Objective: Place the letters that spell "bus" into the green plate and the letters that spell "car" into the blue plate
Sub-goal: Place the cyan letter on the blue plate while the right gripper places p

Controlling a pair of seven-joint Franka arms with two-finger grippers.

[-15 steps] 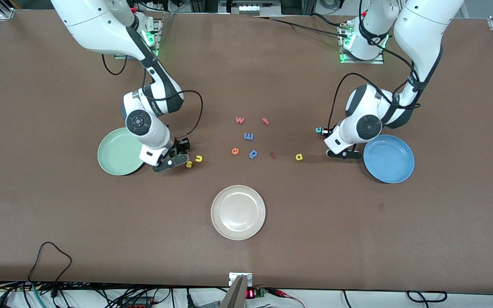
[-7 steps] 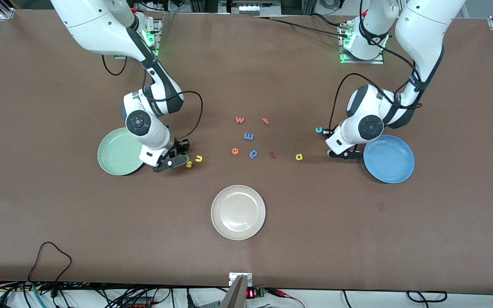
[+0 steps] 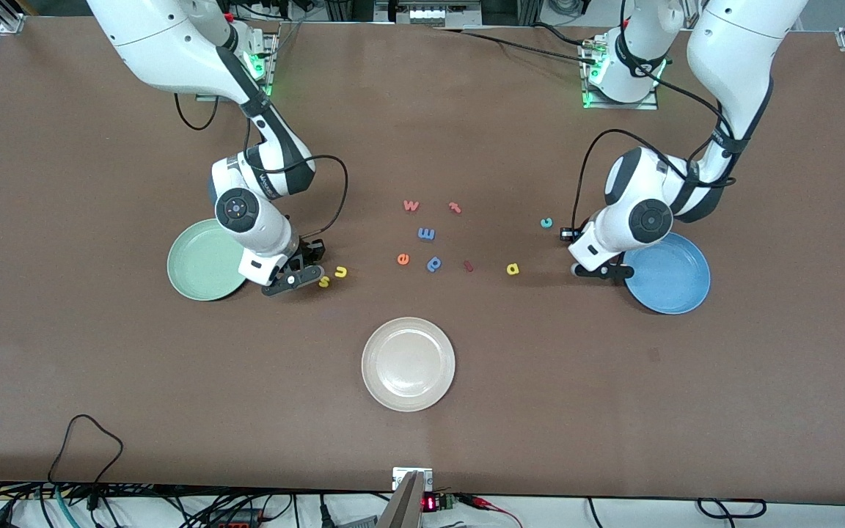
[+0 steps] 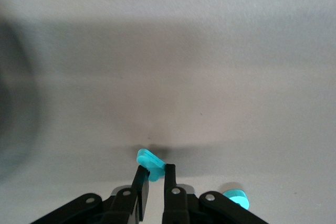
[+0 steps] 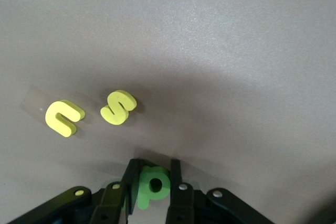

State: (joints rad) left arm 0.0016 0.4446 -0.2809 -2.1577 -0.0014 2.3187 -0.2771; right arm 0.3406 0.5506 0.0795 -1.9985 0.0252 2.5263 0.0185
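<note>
Resting nearest the camera, the round cream-white plate [image 3: 408, 364] sits alone on the brown desk [image 3: 100, 381]. Next, the right pincer [image 5: 153, 182] is clamped on the green foam b [image 5: 154, 183], beside the yellow s [image 3: 324, 281], yellow u [image 3: 340, 273] and pale green plate [image 3: 199, 260]. By the blue plate [image 3: 668, 275], the left pincer [image 4: 154, 179] grips a teal letter [image 4: 149, 162]; the yellow a [image 3: 513, 269] and teal c [image 3: 546, 222] lie near.
</note>
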